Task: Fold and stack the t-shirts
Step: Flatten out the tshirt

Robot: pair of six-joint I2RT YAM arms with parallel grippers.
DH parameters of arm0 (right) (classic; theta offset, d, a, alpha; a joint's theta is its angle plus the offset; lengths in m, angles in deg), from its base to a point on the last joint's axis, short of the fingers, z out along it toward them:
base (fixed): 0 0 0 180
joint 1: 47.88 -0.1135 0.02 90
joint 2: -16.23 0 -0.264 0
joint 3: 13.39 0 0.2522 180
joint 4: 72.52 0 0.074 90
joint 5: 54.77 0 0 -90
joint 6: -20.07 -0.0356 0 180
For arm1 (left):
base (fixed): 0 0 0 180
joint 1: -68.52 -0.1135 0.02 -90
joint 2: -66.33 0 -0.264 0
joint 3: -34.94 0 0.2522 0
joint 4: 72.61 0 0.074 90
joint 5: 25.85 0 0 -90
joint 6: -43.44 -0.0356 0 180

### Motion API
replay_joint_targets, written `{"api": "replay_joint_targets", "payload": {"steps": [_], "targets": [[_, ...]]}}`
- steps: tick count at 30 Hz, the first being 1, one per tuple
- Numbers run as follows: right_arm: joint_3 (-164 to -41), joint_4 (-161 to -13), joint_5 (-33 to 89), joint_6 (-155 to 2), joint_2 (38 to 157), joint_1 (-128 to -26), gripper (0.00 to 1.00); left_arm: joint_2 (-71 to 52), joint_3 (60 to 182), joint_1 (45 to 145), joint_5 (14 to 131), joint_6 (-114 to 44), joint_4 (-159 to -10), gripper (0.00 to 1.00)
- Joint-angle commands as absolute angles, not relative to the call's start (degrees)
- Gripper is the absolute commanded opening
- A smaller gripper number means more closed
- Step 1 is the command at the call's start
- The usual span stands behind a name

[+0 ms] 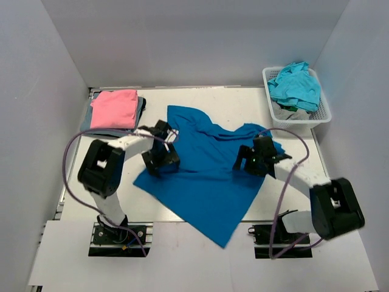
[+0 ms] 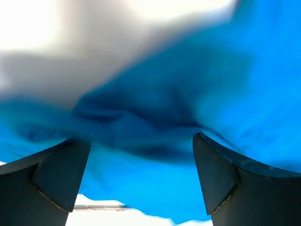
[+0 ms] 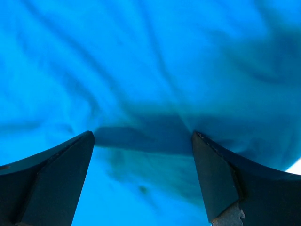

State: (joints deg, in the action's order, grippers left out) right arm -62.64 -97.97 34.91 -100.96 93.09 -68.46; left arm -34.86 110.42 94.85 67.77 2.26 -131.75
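— As far as you can see, where is the blue shirt (image 1: pixel 206 170)?
— Spread on the table (image 1: pixel 243 100) between my arms. Its long axis slants from far left to a tip at the near edge, between my bases. Which end is the neck, I cannot tell.
— And your grippers?
— My left gripper (image 1: pixel 161 159) sits over its left edge and my right gripper (image 1: pixel 252 159) by its right side. Both have fingers spread, with cloth beneath them. My left wrist view is blurred.
— The rest?
— A pink shirt (image 1: pixel 114 108) hides most of a grey-blue shirt (image 1: pixel 141 104) at far left. A turquoise shirt (image 1: pixel 296 85) fills the basket (image 1: pixel 324 117) at far right.
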Motion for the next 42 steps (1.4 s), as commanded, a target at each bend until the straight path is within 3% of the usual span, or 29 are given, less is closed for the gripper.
{"api": "replay_joint_targets", "payload": {"steps": [1,9,13,15,21,25,30,37,40,42], "targets": [[-54.69,-106.15,26.72,-105.96,88.06,-73.78,0.90,-45.18,120.36,89.55,50.44,-7.00,-126.71,1.00],[-58.71,-112.04,17.74,-104.38,87.77,-89.16,0.90,-70.66,166.76,86.81,52.90,-16.39,-140.05,1.00],[-64.04,-112.56,17.28,-102.38,91.19,-95.77,0.90,-71.32,172.98,87.33,58.07,-20.10,-138.58,1.00],[-66.16,-114.57,19.83,-101.23,92.34,-96.83,0.90,-68.95,170.80,87.86,58.61,-20.11,-137.44,1.00],[-86.01,-124.15,47.06,-96.48,93.92,-95.96,0.90,-53.95,162.53,88.39,51.00,-18.45,-137.16,1.00],[-90.87,-125.83,61.39,-95.33,97.94,-93.24,0.90,-44.35,154.04,88.39,50.96,-16.07,-137.18,1.00],[-95.44,-122.60,60.28,-93.14,104.72,-88.58,0.90,-35.55,135.94,90.32,56.94,-12.56,-130.06,1.00],[-100.10,-115.47,52.90,-89.36,114.13,-82.43,0.90,-34.22,125.62,93.22,60.81,-10.35,-124.08,1.00],[-100.37,-112.32,51.93,-89.36,116.95,-80.84,0.71,-34.22,122.01,94.63,60.81,-9.82,-121.88,1.00],[-100.71,-111.77,49.56,-88.48,119.40,-79.53,0.71,-34.22,119.73,95.15,60.81,-9.82,-121.26,1.00]]}}
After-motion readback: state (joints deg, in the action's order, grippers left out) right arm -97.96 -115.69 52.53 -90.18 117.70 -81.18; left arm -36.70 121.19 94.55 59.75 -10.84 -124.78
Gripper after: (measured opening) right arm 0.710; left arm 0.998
